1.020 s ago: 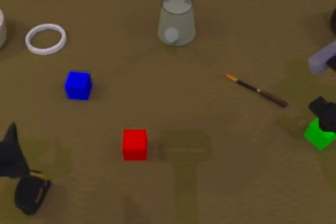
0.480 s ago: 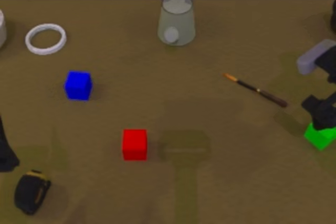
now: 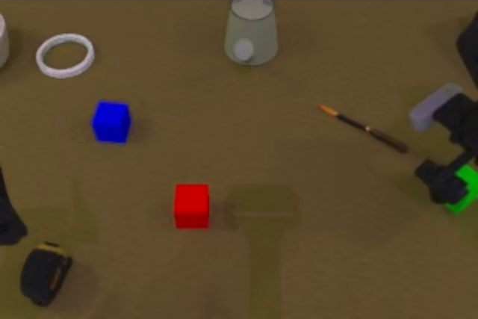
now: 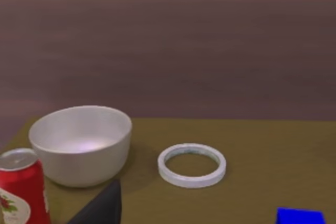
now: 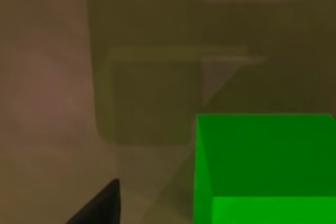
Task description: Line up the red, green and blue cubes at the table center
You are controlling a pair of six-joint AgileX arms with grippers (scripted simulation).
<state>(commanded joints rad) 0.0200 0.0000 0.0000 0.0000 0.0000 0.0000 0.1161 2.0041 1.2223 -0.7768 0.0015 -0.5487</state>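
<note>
Because the green cube (image 3: 467, 187) lies at the far right edge of the bench (image 3: 299, 274), well apart from the middle where the row is to be built, the right claw (image 3: 448, 183) is down over it and partly covers it in the top view, seemingly to pick it up first. Whether its fingers are spread or pressed on the cube I cannot tell — the right wrist view shows only one dark fingertip (image 5: 102, 205) beside the green face, with bare bench between them. That arm reaches in from the right edge, its grey link angled toward the bench centre and the claw pointing downward. The red cube (image 3: 192, 205) sits left of centre and the blue cube (image 3: 111, 121) farther left, both untouched, so no part of the line is formed yet. My left arm waits at the left edge near a black tape measure (image 3: 45, 273); its claw (image 4: 100, 211) shows only as one dark tip — fingers unclear.
</note>
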